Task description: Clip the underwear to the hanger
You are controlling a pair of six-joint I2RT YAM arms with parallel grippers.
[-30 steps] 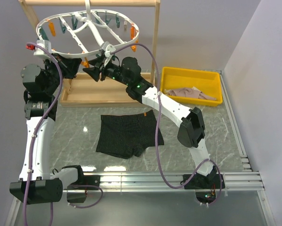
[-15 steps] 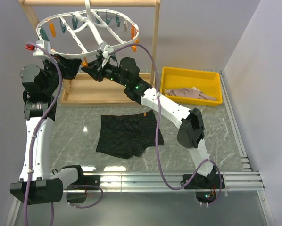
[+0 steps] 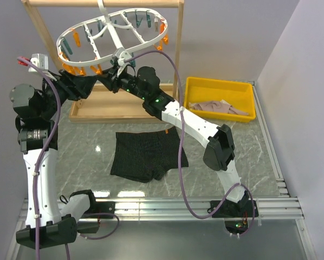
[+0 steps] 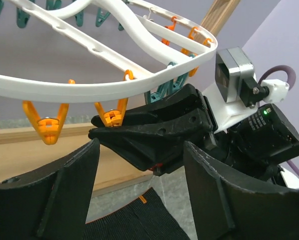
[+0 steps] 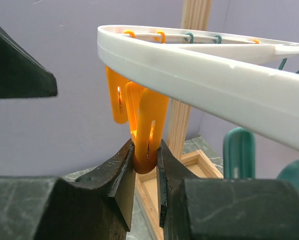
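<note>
Plainly, the underwear (image 3: pixel 146 154) lies flat on the table (image 3: pixel 248 151) at mid-frame in the top view, waistband running across the frame on its upper side, well below both arms. The right end effector (image 5: pixel 145 150) is pinched onto an orange peg (image 5: pixel 148 117) hanging from the rim of the hanger (image 5: pixel 199 65), upper left of that view. The left end effector (image 4: pixel 139 192) hovers just beside it, spread wide and holding nothing, so it looks the freer one to fetch the garment.

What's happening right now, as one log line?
right gripper: shut on orange peg of hanger | left gripper: open | underwear: flat on table, unclipped
</note>
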